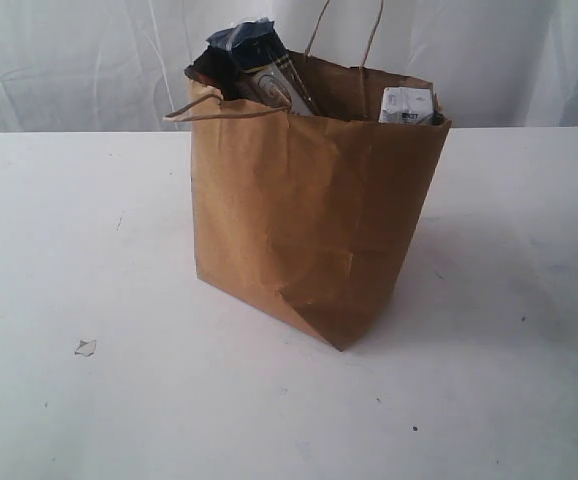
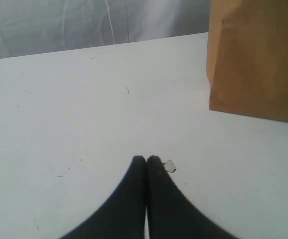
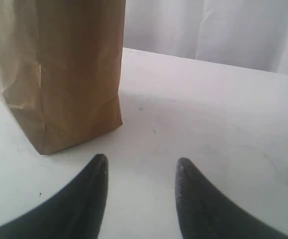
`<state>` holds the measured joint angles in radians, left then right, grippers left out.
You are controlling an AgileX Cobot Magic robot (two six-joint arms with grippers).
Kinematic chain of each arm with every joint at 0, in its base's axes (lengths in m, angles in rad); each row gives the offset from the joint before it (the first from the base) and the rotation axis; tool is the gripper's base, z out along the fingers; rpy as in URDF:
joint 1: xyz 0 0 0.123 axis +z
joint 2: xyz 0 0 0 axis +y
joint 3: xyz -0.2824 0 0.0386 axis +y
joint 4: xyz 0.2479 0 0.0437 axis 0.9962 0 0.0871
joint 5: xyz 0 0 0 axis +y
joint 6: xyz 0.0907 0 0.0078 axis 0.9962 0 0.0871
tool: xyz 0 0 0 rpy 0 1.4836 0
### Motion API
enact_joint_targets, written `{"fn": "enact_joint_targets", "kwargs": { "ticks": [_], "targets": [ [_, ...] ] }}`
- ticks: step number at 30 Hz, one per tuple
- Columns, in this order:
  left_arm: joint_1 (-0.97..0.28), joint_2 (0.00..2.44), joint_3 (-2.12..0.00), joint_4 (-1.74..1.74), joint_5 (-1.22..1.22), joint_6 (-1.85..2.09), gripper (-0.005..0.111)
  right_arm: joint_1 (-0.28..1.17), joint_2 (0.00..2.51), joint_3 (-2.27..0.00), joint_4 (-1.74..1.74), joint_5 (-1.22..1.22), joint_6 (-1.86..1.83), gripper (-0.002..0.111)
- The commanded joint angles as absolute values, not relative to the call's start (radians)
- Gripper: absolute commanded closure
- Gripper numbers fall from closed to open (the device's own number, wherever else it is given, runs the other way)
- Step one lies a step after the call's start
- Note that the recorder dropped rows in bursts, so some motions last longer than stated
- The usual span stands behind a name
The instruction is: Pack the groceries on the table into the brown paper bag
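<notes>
We show the crinkled brown kraft paper bag upright on the white speckled counter. The left pincer, pressed together, lies apart from it. The right pincer, spread, sits near its corner.

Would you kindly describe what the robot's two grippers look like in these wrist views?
The left gripper has two smooth, matte-black fingers, broad at the base and curving in to narrow, rounded tips. The right gripper looks the same: two black fingers tapering to blunt points. No cables, markings or labels show on either.
</notes>
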<state>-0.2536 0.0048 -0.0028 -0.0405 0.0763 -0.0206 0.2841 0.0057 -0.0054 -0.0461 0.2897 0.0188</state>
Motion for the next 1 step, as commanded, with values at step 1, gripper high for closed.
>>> {"fn": "enact_joint_targets", "kwargs": {
  "ticks": [1],
  "targets": [
    [-0.257,0.000,0.000,-0.044,0.075,-0.022,0.107,0.279,0.000,0.000,-0.049,0.282,0.023,0.067]
  ]
}}
